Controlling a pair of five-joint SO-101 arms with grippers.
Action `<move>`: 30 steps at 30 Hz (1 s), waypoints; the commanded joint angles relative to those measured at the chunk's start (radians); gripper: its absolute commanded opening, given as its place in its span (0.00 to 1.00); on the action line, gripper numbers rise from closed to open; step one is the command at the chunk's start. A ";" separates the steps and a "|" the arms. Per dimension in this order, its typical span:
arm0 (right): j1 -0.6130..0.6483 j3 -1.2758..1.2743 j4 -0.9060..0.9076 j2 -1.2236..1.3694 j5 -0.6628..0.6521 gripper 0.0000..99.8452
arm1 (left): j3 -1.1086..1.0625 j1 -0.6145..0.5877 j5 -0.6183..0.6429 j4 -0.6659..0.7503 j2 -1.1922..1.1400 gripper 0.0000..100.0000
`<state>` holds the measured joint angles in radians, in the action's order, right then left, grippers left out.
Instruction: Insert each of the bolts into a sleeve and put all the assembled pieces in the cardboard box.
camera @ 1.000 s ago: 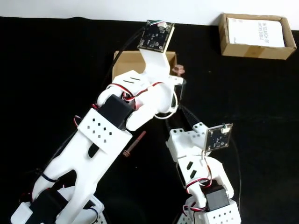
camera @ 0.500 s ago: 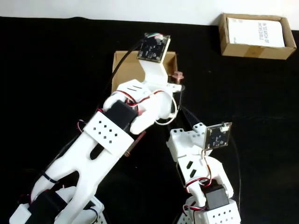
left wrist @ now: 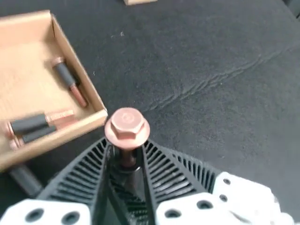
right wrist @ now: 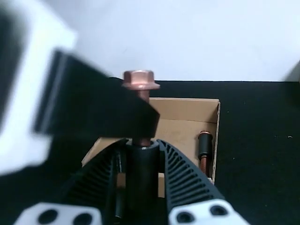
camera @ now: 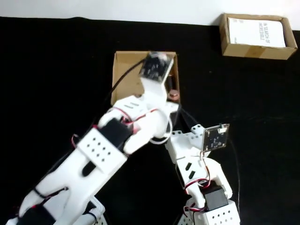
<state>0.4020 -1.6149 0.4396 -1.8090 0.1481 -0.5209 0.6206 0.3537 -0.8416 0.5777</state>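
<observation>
Black cloth covers the table (camera: pixel 56 70), with a white wall (camera: pixel 93 8) running along its far edge. We see the left gripper (left wrist: pixel 125 145) clamped on the shank of a copper bolt (left wrist: pixel 125 124). The bolt's hex head stands just past the fingertips, and one ribbed black finger (left wrist: pixel 84 173) lies on each side of the shank.

The right gripper (right wrist: pixel 141 147) is closed around a black sleeve (right wrist: pixel 140 178), which it holds upright between its fingers. From the right wrist we see the bolt (right wrist: pixel 140 80) standing straight above the sleeve, its shank entering the sleeve's top. A finger of the left gripper (right wrist: pixel 98 112) crosses the shank just above the right gripper's tips.

From above, the bolt head (camera: pixel 173 95) sits where the two arms meet, at the edge of the cardboard box (camera: pixel 123 70). The box (left wrist: pixel 28 84) lies open just beside the left gripper's tips. It holds three bolts already in sleeves, one (left wrist: pixel 68 79) alone farther from the tips and two (left wrist: pixel 33 123) lying side by side nearer them.

For the right gripper the box (right wrist: pixel 187 105) lies straight ahead, beyond the held sleeve, and one assembled piece (right wrist: pixel 204 147) lies along its side wall.

Well away from both grippers, at the table's far edge, stands a second cardboard box (camera: pixel 255 50) with a white booklet (camera: pixel 257 32) in it.
</observation>
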 commanded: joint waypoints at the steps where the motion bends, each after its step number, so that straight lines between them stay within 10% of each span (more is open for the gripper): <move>1: -0.018 0.004 -0.021 -0.002 -0.008 0.01 | -0.065 0.012 0.002 0.014 0.108 0.01; 11: -0.025 0.016 -0.016 -0.001 -0.008 0.01 | -0.179 -0.024 -0.049 -0.043 0.140 0.20; 20: -0.203 0.145 -0.015 0.035 -0.002 0.01 | -0.173 -0.130 -0.057 -0.081 0.308 0.00; 30: -0.254 0.700 -0.015 0.645 -0.006 0.01 | -0.361 -0.475 -0.098 -0.118 0.665 0.01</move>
<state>0.1596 -1.1178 0.4411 -1.3579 0.1481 -0.8355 0.2493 0.2631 -0.9567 1.1469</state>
